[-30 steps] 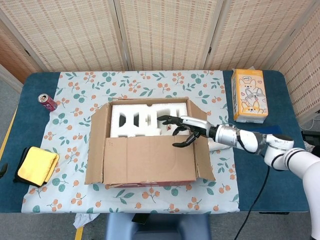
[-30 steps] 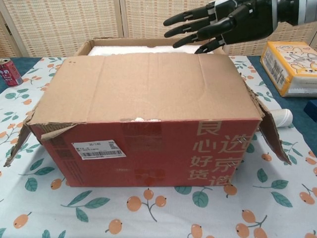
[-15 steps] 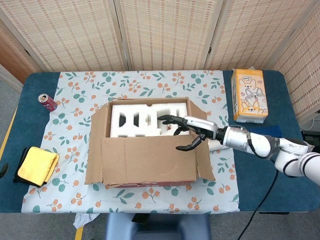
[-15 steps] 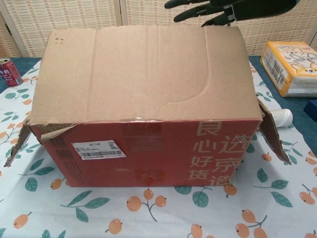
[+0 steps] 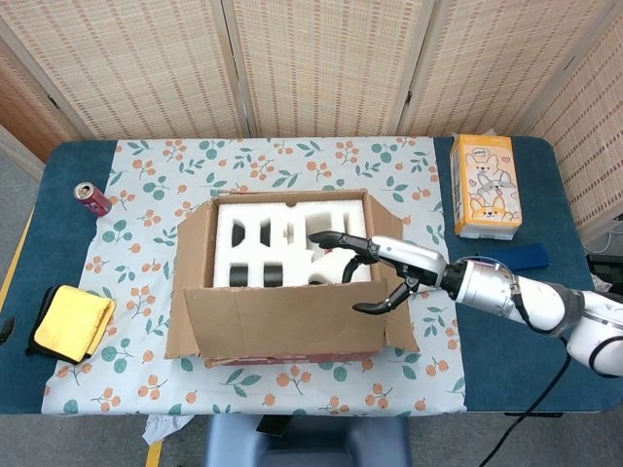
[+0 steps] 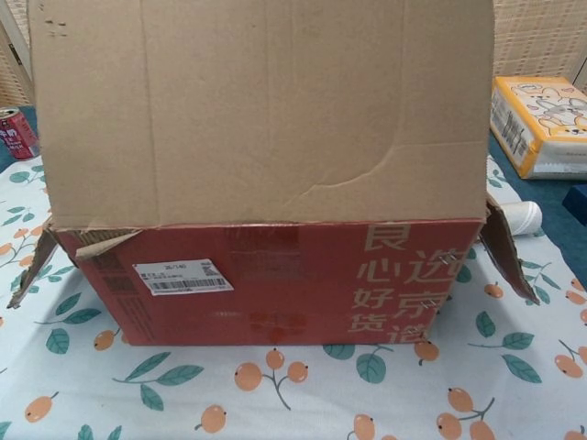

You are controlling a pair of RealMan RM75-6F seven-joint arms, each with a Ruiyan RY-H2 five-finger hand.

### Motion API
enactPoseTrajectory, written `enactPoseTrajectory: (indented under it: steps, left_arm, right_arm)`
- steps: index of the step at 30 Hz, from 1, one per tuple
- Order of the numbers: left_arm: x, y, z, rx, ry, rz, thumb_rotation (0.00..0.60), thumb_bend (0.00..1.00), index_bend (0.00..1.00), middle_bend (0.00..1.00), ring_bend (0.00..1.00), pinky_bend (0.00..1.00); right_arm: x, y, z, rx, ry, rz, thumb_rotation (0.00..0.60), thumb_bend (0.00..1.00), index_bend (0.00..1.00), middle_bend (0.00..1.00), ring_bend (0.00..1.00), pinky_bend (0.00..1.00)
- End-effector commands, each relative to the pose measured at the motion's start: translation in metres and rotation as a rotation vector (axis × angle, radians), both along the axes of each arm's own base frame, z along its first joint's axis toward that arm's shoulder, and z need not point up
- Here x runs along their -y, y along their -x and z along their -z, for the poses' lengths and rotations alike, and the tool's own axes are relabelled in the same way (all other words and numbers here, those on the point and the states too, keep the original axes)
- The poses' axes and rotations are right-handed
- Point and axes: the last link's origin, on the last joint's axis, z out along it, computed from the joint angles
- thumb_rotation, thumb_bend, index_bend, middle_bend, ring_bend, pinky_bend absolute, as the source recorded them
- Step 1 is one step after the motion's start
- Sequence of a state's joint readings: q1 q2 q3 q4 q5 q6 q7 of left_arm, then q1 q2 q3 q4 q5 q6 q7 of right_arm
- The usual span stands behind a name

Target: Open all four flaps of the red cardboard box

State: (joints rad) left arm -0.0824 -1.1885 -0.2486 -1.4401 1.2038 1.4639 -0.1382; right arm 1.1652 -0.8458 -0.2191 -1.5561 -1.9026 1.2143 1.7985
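Head view, right hand: the right hand (image 5: pixel 375 270) reaches in from the right over the open box, fingers spread and lightly curled, nothing held; its lower fingers (image 5: pixel 375 307) sit at the top edge of the front flap near its right end — whether they press on it I cannot tell
Left hand: only a dark fingertip seen, at the left edge of the head view
Front flap: the front flap (image 5: pixel 282 313) stands roughly upright; in the chest view it (image 6: pixel 261 110) rises as a plain brown sheet that fills the upper frame and hides the hand
Red cardboard box: the red cardboard box (image 6: pixel 275 284) sits mid-table on the floral cloth (image 5: pixel 146 209); its red front wall carries a white label and pale printed characters; side flaps hang outward on left and right
Inside the box: white foam packing (image 5: pixel 258 238) with dark cut-outs
Table edges: a red can (image 5: pixel 92 198) at the far left; a yellow cloth (image 5: pixel 73 321) on the blue tabletop at the near left; an orange carton with a rabbit picture (image 5: pixel 485 185) at the far right — well apart from the box
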Motion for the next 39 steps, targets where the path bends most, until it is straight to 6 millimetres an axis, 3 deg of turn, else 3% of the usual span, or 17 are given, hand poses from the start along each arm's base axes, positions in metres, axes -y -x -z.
enactPoseTrajectory:
  steps: [1, 17, 30, 36, 39]
  left_arm:
    - [-0.001, 0.0, 0.0, -0.002, 0.001, -0.001, 0.6, 0.32, 0.0, 0.0, 0.0, 0.0]
    - [-0.003, 0.003, 0.0, 0.0, -0.005, -0.007, 0.6, 0.32, 0.0, 0.0, 0.0, 0.0]
    - [-0.007, -0.001, 0.005, -0.02, 0.017, 0.002, 0.6, 0.32, 0.0, 0.0, 0.0, 0.0]
    - [-0.011, -0.001, 0.007, -0.023, 0.028, 0.007, 0.6, 0.32, 0.0, 0.0, 0.0, 0.0]
    - [-0.011, -0.002, 0.007, -0.025, 0.032, 0.009, 0.6, 0.32, 0.0, 0.0, 0.0, 0.0]
  right_arm:
    - [-0.009, 0.0, -0.006, 0.007, 0.006, -0.015, 0.6, 0.38, 0.0, 0.0, 0.0, 0.35]
    - [-0.041, 0.003, -0.008, -0.013, -0.019, -0.097, 0.6, 0.38, 0.0, 0.0, 0.0, 0.37]
    - [-0.088, 0.021, -0.01, -0.047, -0.017, -0.116, 0.6, 0.38, 0.0, 0.0, 0.0, 0.4]
    - [-0.094, 0.029, -0.013, -0.044, -0.001, -0.083, 0.6, 0.38, 0.0, 0.0, 0.0, 0.43]
    - [-0.092, 0.033, -0.014, -0.06, 0.048, -0.076, 0.6, 0.38, 0.0, 0.0, 0.0, 0.37]
